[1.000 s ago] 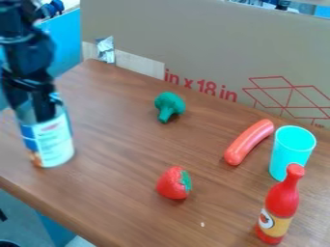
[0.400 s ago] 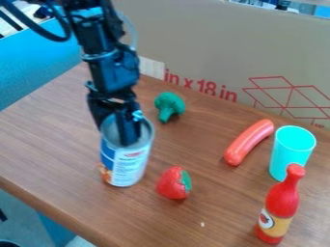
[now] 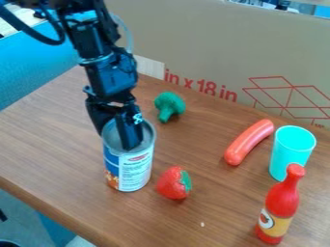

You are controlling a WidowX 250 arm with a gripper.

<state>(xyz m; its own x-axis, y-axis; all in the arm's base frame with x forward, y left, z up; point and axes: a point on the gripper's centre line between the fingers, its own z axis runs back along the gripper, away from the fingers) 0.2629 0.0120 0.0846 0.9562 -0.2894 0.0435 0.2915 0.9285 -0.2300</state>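
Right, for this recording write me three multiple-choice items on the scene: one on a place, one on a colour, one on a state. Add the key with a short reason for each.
1. Where is the gripper?
A) over the broccoli
B) at the open top of the can
C) at the sausage

2. What colour is the cup?
A) turquoise
B) orange
C) white

3. How is the bottle placed?
A) lying on its side
B) upside down
C) standing upright

Key:
1: B, as the gripper reaches down past the can's rim.
2: A, as the cup's whole outside is turquoise.
3: C, as the bottle's neck points up and its base is on the table.
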